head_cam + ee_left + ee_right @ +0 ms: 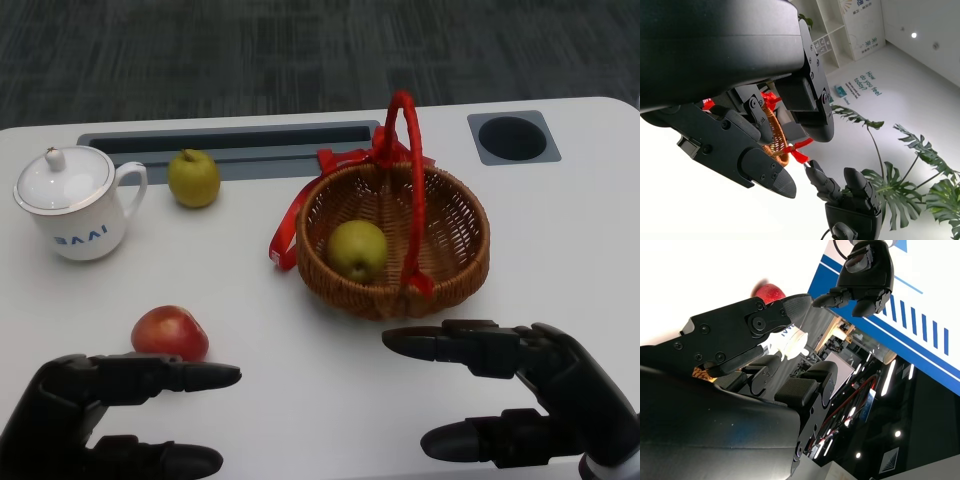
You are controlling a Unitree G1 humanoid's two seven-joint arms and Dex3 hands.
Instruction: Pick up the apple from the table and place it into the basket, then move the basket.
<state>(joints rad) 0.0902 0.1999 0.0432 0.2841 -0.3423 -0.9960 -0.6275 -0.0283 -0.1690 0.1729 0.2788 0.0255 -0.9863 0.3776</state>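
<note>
Red apple (170, 333) — glossy, round (slightly flattened) — on table (300, 390).

Woven wicker basket (455, 255); glossy white ceramic mug (75, 215).

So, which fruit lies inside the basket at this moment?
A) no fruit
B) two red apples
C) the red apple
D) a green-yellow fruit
D: in the head view a green-yellow fruit sits inside the basket, while the red apple lies on the table beside the left hand.
</note>
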